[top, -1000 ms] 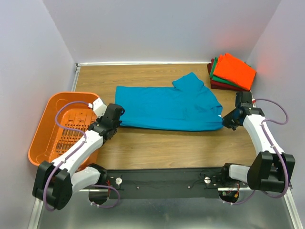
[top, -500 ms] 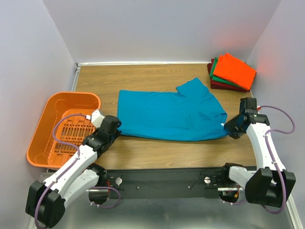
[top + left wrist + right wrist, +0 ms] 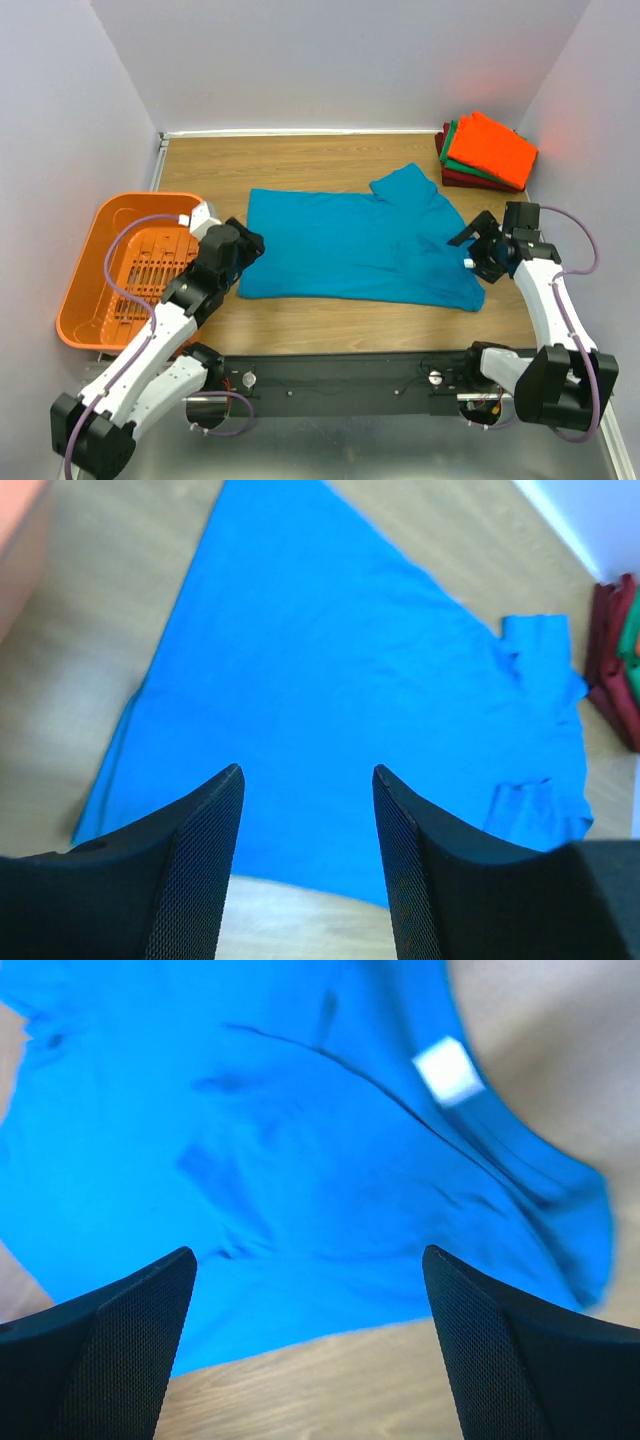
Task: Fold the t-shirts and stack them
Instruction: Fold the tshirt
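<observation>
A teal-blue t-shirt (image 3: 350, 245) lies spread flat across the middle of the table, one sleeve pointing to the back. My left gripper (image 3: 248, 245) hovers open over its left near corner, and the left wrist view shows only cloth (image 3: 330, 680) and table between the fingers of that gripper (image 3: 307, 772). At the shirt's right end, where the collar lies, my right gripper (image 3: 470, 247) stands wide open. In the right wrist view the shirt (image 3: 300, 1140) with its white neck label (image 3: 448, 1070) lies below that gripper (image 3: 308, 1252). Folded orange, green and dark red t-shirts (image 3: 487, 150) are stacked at the back right corner.
An orange slotted basket (image 3: 108, 225) stands at the left table edge, beside my left arm. Walls close in the table on the left, back and right. Bare wood (image 3: 360, 315) shows between the shirt's near edge and the arm bases.
Both grippers have opened and let go of the shirt's near edge, which now lies flat. The left gripper has risen slightly; the right has drawn up over the collar end.
</observation>
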`<state>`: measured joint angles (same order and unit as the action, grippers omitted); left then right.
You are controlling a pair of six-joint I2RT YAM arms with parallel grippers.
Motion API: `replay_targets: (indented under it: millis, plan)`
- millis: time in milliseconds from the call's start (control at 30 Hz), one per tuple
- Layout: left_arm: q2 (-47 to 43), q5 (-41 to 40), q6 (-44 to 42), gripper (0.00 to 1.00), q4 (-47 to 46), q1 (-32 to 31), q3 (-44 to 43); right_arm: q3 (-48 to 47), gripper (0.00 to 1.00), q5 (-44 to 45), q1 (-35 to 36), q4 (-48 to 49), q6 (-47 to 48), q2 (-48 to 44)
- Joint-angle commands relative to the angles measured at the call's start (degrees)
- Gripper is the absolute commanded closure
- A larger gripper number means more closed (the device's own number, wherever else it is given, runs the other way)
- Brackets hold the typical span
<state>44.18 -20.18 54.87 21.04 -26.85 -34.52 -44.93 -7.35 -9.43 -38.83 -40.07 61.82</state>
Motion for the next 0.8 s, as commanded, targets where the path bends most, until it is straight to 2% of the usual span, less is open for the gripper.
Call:
replay_targets:
  millis: [0, 100, 133, 200, 333, 433, 533, 633, 767]
  plan:
    - [8.79, -2.30, -6.43, 0.38, -5.56, -0.04, -7.19, 0.29, 0.03, -7.59, 0.46, 15.09, 2.63, 5.91]
    - [18.37, -5.73, -7.41, 0.39, -5.22, -0.04, -14.57, -2.26, 0.09, -4.78, 1.08, 18.43, 3.77, 11.02]
    - [20.83, -6.44, -8.19, 0.39, -5.39, -0.04, -16.52, -3.23, 0.17, -4.08, 1.34, 18.96, 3.95, 14.00]
    - [28.21, -8.80, -8.82, 0.40, -4.96, 0.04, -22.04, -6.13, 0.24, -1.18, 1.87, 20.54, 4.56, 17.18]
    - [42.96, -10.84, -10.13, 0.41, -1.53, 1.09, -32.96, -12.10, 0.33, -0.82, 3.10, 22.04, 6.50, 25.95]
    - [49.14, -10.32, -10.75, 0.41, -0.12, 1.97, -39.73, -13.52, 0.38, 0.84, 5.89, 22.65, 6.59, 28.17]
    - [54.69, -5.49, -10.84, 0.44, 0.67, 2.86, -43.43, -15.36, 0.40, 5.41, 11.77, 22.75, 7.99, 30.55]
    - [54.17, 1.53, -13.56, 0.46, -4.24, 1.54, -40.98, -14.23, 0.42, 7.09, 16.10, 22.66, 7.82, 31.43]
    - [53.99, 10.32, -18.82, 0.46, -6.97, -1.36, -39.22, -11.94, 0.42, 14.03, 19.89, 22.66, 7.82, 30.64]
